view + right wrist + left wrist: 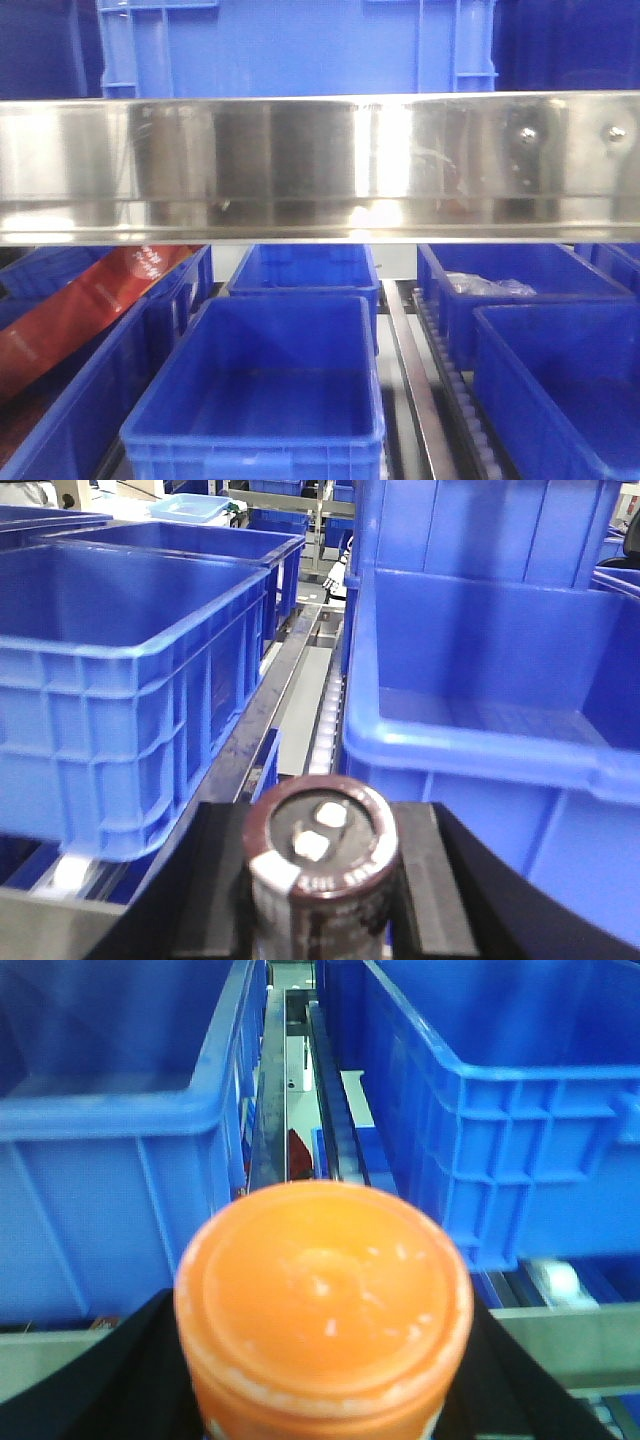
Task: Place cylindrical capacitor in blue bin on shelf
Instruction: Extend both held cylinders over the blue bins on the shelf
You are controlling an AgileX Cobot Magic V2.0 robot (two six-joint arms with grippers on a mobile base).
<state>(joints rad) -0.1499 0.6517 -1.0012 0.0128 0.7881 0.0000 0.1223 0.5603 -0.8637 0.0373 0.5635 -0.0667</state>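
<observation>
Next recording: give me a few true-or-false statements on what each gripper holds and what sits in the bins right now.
1. The right gripper holds the capacitor. True.
2. The left gripper is empty. False: the left gripper grips an orange-capped item.
3. The capacitor lies in a bin. False: it is clamped in the right gripper, short of the bin ahead.
4. In the front view, the near centre bin looks empty. True.
5. A red pack lies in a bin on the left of the front view. True.
</observation>
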